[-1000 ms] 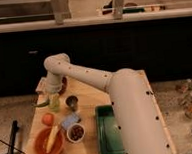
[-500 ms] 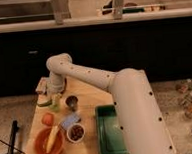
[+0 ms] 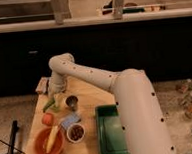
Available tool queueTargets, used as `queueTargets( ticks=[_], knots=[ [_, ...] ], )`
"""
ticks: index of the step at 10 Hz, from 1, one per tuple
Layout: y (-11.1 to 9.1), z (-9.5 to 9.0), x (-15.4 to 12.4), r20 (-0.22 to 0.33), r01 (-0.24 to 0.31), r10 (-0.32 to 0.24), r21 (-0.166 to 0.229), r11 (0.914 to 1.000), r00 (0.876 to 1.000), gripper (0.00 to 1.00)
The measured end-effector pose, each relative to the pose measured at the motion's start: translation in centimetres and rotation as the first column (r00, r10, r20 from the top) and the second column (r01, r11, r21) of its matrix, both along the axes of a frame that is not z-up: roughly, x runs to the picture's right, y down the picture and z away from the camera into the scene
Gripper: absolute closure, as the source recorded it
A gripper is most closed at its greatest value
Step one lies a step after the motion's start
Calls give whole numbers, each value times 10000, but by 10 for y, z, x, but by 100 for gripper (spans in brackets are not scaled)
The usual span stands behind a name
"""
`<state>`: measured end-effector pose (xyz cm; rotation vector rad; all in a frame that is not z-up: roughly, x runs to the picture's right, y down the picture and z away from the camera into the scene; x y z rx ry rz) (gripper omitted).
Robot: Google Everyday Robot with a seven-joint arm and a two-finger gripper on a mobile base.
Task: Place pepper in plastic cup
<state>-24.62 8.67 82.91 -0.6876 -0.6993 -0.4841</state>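
**One arm reaching to the far-left corner of the counter**

Camera view: a single white arm (image 3: pixel 110 85) is stretching from the lower right up to about 10 o'clock over the wooden counter (image 3: pixel 94 99). Its tool (image 3: pixel 54 94) is hanging at the far-left part of the counter, just above the one plastic cup (image 3: pixel 55 104). Whether the tool is spread or closed, I cannot tell.

One pepper (image 3: pixel 48 104) is lying slanted at the cup's 9 o'clock side, touching or just beside it; whether its upper end is meeting the tool cannot be made out. One dark metal cup (image 3: pixel 71 102) is standing just at 3 o'clock of the plastic cup.

Toward 6 o'clock from these, one orange-red round fruit (image 3: pixel 47 118) is sitting on the counter. Below it, one orange bowl (image 3: pixel 47 143) is holding one banana (image 3: pixel 52 138). One white bowl (image 3: pixel 76 133) of brown bits is sitting at the orange bowl's 3 o'clock, with one pale blue item (image 3: pixel 69 120) just above it. One green tray (image 3: pixel 112 131) is occupying the right half of the counter.
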Motion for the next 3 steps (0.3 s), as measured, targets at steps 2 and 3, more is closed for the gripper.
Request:
queueTargets(
  ticks=[2, 3],
  knots=[
    [-3, 1, -2, 65, 7, -7, 48, 10000, 10000, 20],
    [-3, 1, -5, 124, 32, -33, 71, 10000, 9999, 20]
  ],
)
